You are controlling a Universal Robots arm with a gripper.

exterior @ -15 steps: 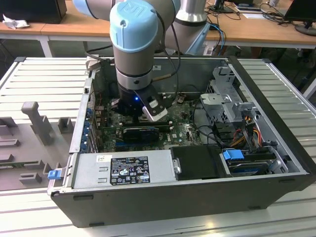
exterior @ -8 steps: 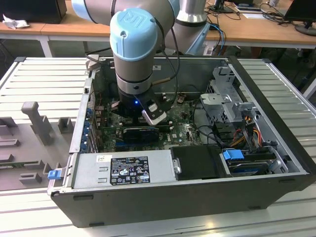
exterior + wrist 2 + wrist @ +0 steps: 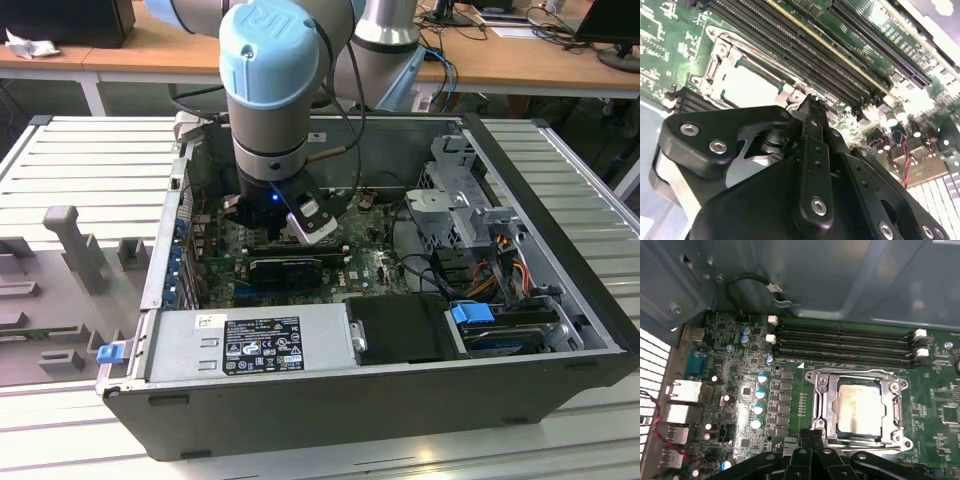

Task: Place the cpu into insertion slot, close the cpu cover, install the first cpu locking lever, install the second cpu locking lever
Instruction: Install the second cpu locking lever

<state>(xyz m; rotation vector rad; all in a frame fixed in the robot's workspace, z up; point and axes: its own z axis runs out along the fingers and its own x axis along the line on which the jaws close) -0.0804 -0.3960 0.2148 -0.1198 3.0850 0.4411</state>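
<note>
First wrist view shows the gripper with its black fingers pressed together, tips poised at the lower edge of the socket, nothing pinched between them. Just beyond the tips the cpu lies flat in the insertion slot, its silver face showing through the window of the cpu cover, which is folded down over it. Long black memory slots run just beside the socket. From the exterior view, the arm reaches down into the open computer case, the gripper above the green motherboard.
</note>
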